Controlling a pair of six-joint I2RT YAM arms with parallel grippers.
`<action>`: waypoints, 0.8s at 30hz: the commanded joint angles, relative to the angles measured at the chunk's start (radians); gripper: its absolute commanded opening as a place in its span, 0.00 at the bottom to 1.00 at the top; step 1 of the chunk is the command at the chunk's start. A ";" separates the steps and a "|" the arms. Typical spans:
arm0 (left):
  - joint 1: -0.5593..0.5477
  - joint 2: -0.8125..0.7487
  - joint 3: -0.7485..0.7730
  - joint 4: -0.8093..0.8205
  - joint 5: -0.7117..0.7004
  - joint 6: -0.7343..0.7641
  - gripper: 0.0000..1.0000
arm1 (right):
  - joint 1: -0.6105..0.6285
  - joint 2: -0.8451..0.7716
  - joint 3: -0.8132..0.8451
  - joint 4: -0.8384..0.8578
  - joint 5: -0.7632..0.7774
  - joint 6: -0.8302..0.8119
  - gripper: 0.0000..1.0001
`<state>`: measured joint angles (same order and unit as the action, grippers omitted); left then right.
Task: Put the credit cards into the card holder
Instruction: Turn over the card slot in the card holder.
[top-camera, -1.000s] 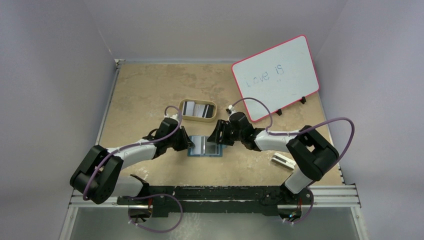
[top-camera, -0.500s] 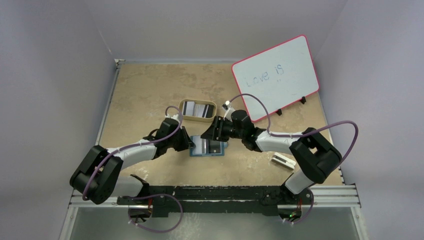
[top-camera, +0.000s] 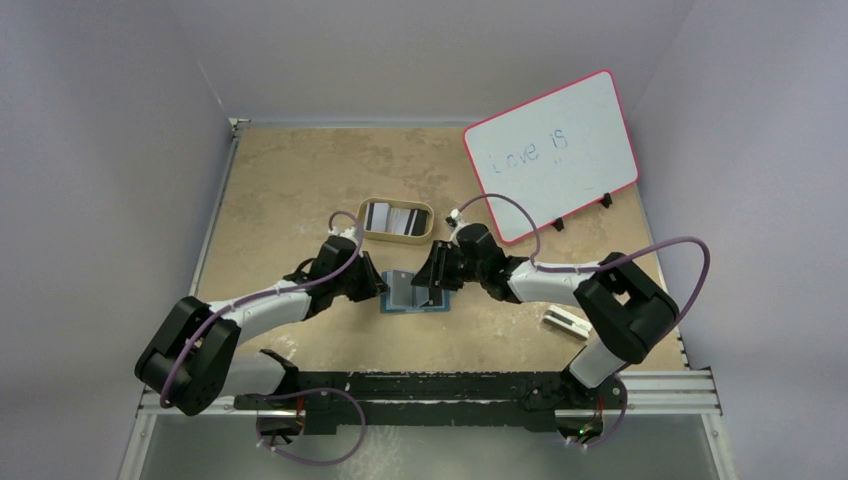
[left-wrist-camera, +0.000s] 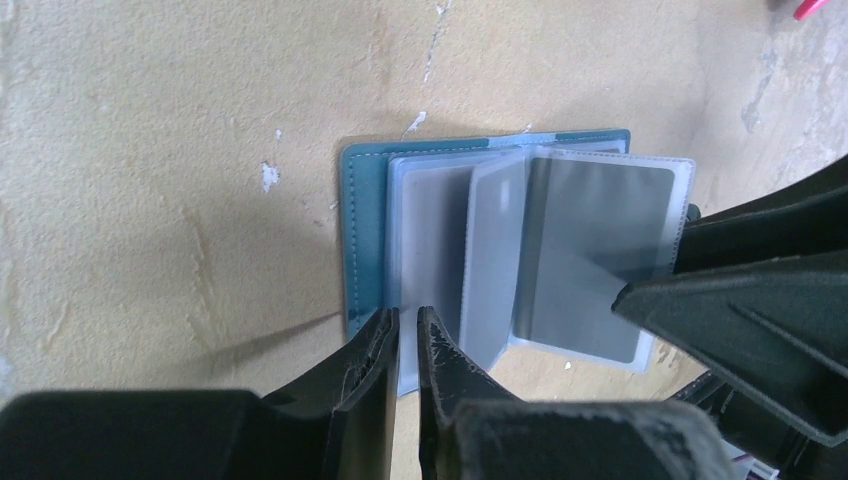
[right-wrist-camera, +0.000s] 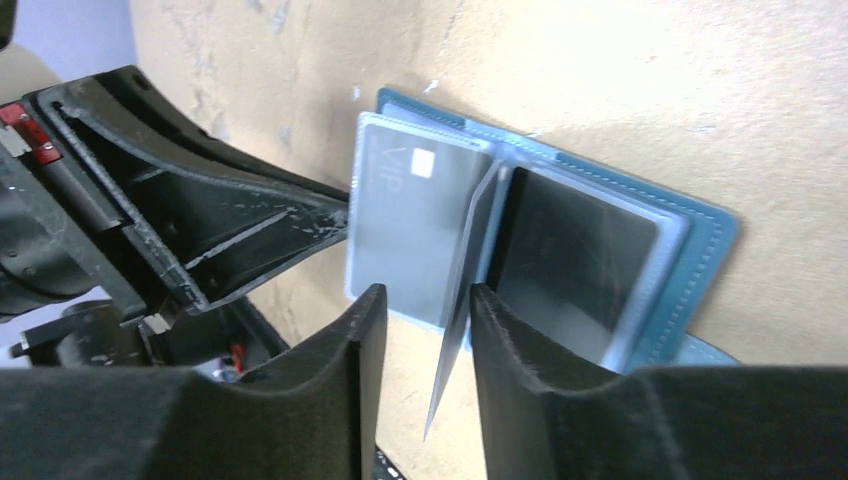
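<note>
- Two claws; one teal-blue soft bifold card holder (top-camera: 414, 293) lies open on the table between them.
- Left claw (left-wrist-camera: 406, 318): nearly shut, gripping nothing, at the edge of a clear plastic sleeve (left-wrist-camera: 430, 240) of the holder.
- Right claw (right-wrist-camera: 427, 295): released, jaws parted astride one upright clear leaf (right-wrist-camera: 452, 340), not pinching it.
- Two cards sleeved: matte pale grey card (right-wrist-camera: 405, 225) on the left claw's side, glossy black card (right-wrist-camera: 575, 260) on the right claw's side.
- Tan oval tray (top-camera: 397, 240) just beyond both claws; striped cards (top-camera: 397, 219) inside, count unclear.
- Mottled tan tabletop (top-camera: 290, 170); plain pale walls (top-camera: 120, 150); red-rimmed whiteboard (top-camera: 552, 155) beyond the right claw.
</note>
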<state>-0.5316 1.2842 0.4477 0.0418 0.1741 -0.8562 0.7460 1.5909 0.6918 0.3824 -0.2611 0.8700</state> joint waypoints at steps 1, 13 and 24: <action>-0.004 -0.037 0.049 -0.037 -0.044 0.011 0.12 | 0.003 -0.048 0.063 -0.104 0.122 -0.050 0.34; -0.005 -0.136 0.221 -0.254 -0.251 0.102 0.32 | 0.001 -0.221 0.111 -0.359 0.309 -0.154 0.53; 0.210 0.139 0.606 -0.360 -0.188 0.264 0.34 | -0.101 -0.133 0.256 -0.186 0.125 -0.233 0.54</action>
<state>-0.4664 1.3491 0.9688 -0.3199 -0.1127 -0.6529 0.7223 1.3930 0.8539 0.0738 -0.0212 0.6682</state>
